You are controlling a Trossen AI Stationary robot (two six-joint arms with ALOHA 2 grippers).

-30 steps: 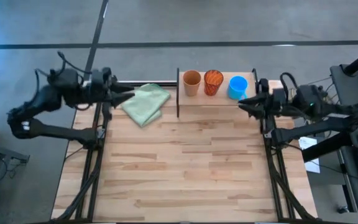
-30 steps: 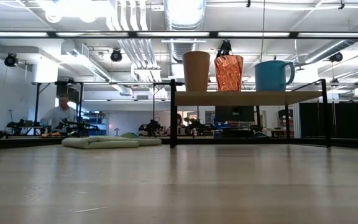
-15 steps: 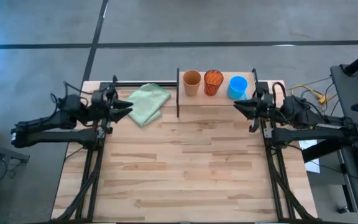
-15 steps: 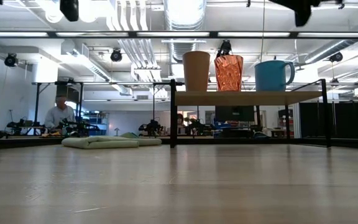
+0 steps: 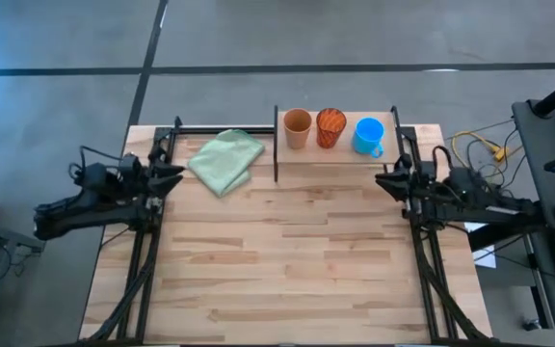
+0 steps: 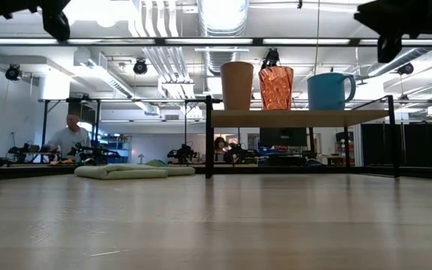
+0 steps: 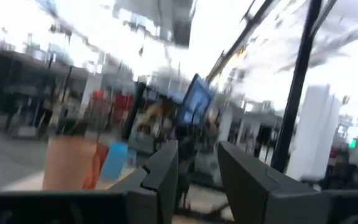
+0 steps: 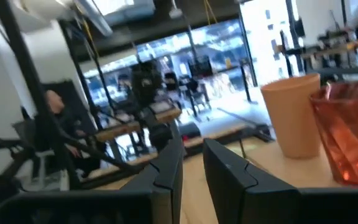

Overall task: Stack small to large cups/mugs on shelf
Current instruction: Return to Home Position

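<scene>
Light wood forms both the worktop (image 5: 287, 260) and the shelf (image 5: 333, 159) raised at its rear edge.

High view: three vessels stand upright in one row on the shelf, close together but apart. They are the plain light-orange cup (image 5: 297, 127), the textured orange-red cup (image 5: 330, 126) and the blue mug (image 5: 368, 135), whose handle points toward the right arm's side. The order runs small to large, so the placing work is judged complete. A pale green folded cloth (image 5: 225, 160) lies on the worktop beside the shelf, outside its black frame. The left arm (image 5: 104, 188) and right arm (image 5: 456, 188) stand at opposite side edges, well apart from each other, which fits a parked pose.

Low view: the shelf deck carries all three vessels above the worktop. Parts of both arms show only at the upper corners. A person (image 6: 67, 135) sits in the room behind.

Left wrist view: the left jaws stand narrowly parted and grip nothing. The light-orange cup and blue mug show beyond them.

Right wrist view: the right jaws likewise show a slim gap with nothing in it. The two cups stand near, untouched.
</scene>
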